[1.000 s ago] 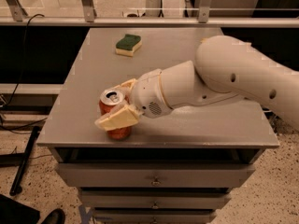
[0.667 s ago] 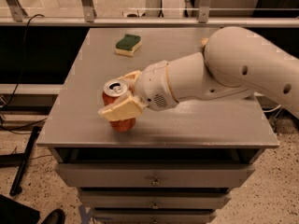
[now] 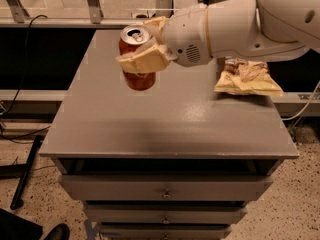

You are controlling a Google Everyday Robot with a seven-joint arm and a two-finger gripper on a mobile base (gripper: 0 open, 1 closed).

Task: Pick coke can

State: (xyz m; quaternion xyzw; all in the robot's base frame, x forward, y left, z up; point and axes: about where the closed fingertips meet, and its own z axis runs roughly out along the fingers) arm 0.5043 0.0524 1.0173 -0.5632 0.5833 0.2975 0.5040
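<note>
A: Light?
B: Warm, indoor, from overhead. White arm [image 3: 280, 14] evenly lit, top right. Soft sheen on the table [image 3: 200, 109].
A: Shadows?
B: Broad dim band across the table's front. Gripper [image 3: 144, 45] upper left, above the table, clamped round the coke can [image 3: 139, 79]; can's underside dark.

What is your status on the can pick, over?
Gripper shut on can, above table far left. Can upright, looks clear of the top. Chip bag right, apart, not in way.
</note>
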